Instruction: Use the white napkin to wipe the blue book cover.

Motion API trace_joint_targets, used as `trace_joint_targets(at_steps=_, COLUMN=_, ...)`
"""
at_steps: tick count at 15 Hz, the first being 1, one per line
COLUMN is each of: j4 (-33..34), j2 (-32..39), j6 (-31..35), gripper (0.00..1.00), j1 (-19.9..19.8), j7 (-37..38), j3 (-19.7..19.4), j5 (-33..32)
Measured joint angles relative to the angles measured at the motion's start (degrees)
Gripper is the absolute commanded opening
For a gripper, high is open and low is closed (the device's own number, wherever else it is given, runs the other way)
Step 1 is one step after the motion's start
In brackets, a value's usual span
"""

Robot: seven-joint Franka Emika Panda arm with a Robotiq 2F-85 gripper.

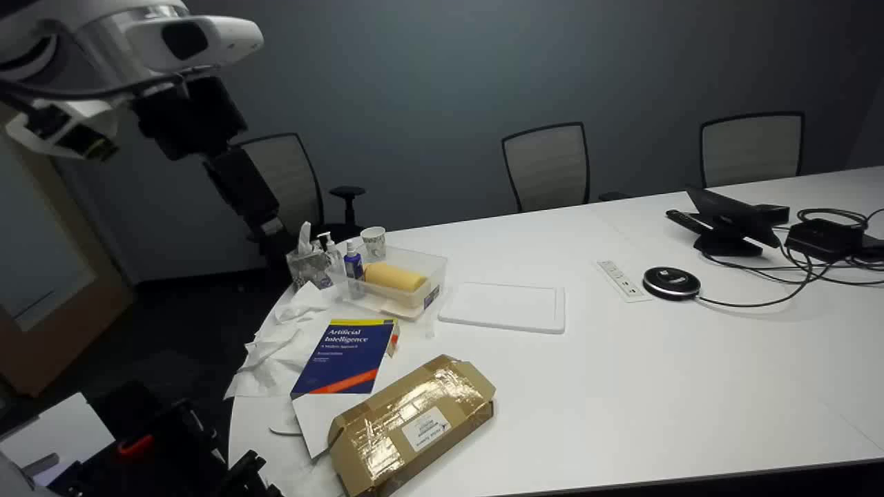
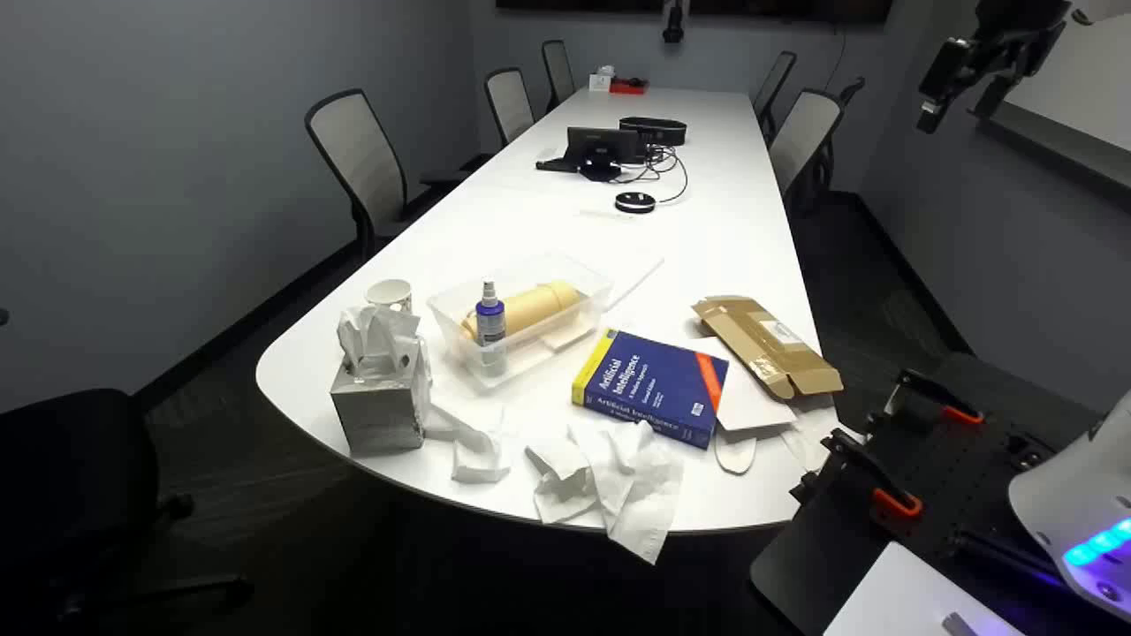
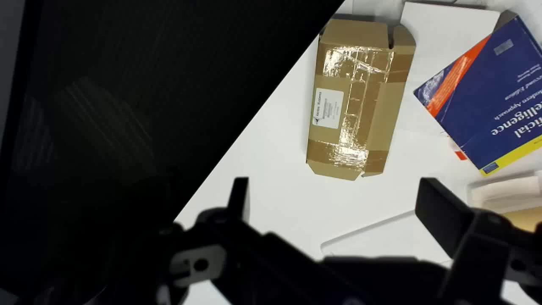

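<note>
We've got a clear bin (image 2: 459, 344) holding a yellow cylinder (image 2: 535, 306) and spray bottle (image 2: 490, 320), tissue box (image 2: 380, 417) nearby. White napkin (image 2: 641, 490) hangs partly off the table (image 2: 738, 247) beside the blue book cover (image 2: 658, 375), cardboard box (image 2: 762, 343) close too. Our gripper (image 3: 335, 191) is spread wide.

My arm (image 1: 148, 45) up high, jaws wide apart.
My gripper (image 3: 333, 188) slants downward, its two black fingers (image 3: 442, 218) spread; blue light (image 2: 1098, 542) glows on my white base (image 2: 1056, 490).
</note>
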Motion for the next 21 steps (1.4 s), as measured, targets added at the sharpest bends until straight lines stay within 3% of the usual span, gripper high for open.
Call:
trace_joint_targets(at_steps=5, j4=0.0, j2=0.4, j6=0.1, gripper=1.0, j1=0.3, j7=0.1, j3=0.5, j5=0.0)
trace_joint_targets(at_steps=9, j4=0.0, j2=5.1, j6=3.5, gripper=1.0, j1=4.8, j7=4.8, j3=6.4, j5=1.2)
trace_joint_targets(at_steps=12, j4=1.1, j2=12.1, j6=7.7, gripper=1.0, j1=10.3, j7=11.6, j3=13.5, j5=3.3)
trace_joint_targets(at_steps=16, j4=4.9, j2=24.5, j6=17.4, gripper=1.0, j1=14.6, j7=20.8, j3=21.3, j5=4.0)
trace_joint_targets(at_steps=21, j4=11.2, j2=42.9, j6=27.4, gripper=1.0, j1=17.9, j7=28.6, j3=25.8, j5=2.7)
